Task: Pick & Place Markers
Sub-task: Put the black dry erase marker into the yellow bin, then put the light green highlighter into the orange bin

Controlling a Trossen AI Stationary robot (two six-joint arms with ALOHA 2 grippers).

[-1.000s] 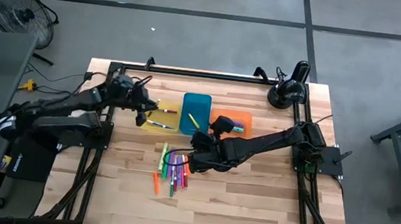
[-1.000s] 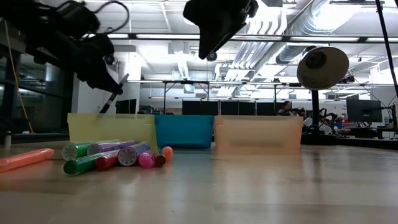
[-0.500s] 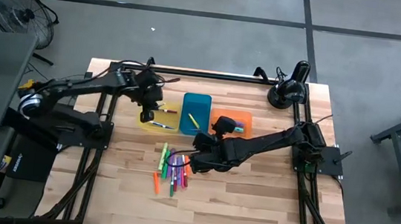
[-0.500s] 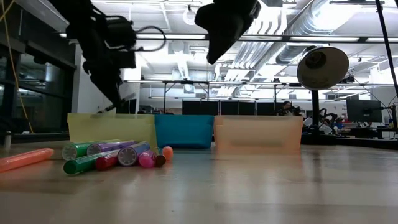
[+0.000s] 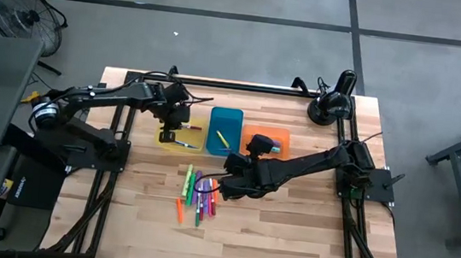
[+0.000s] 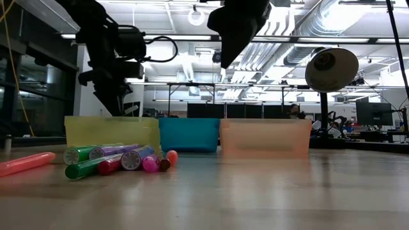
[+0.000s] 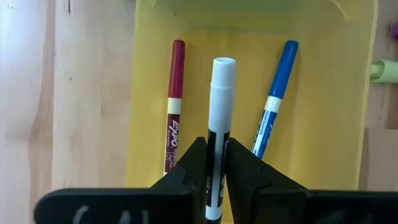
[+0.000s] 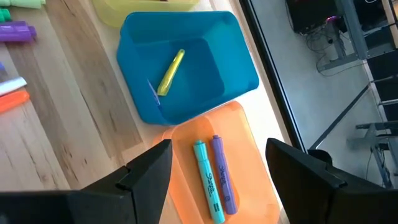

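- Seen from above, a wooden bench (image 5: 288, 230) carries three trays in a row near its centre: a yellow tray (image 5: 180, 135), a blue tray (image 5: 224, 130) and an orange tray (image 5: 269, 140)
- The left gripper (image 7: 210, 163) hangs over the yellow tray, at about 10 o'clock from the bench centre; its fingers (image 7: 186, 168) are clamped on a white-capped marker (image 7: 219, 112) that points out ahead of them
- On the floor of the yellow tray, under that marker, lie a red marker (image 7: 174, 99) and a blue marker (image 7: 275, 102), one to either side of it
- The right gripper (image 5: 233, 165) hovers just at 6 o'clock of the blue tray, fingers (image 8: 146, 171) wide apart and holding nothing
- The blue tray holds one yellow marker (image 8: 170, 71); the orange tray holds a teal marker (image 8: 208, 180) and a purple marker (image 8: 222, 174) side by side
- A loose pile of markers (image 5: 196, 192) in green, purple, pink and orange lies on the bench at 7 o'clock of the right gripper, near it
- At bench height, one orange marker (image 6: 25, 163) lies apart from the pile
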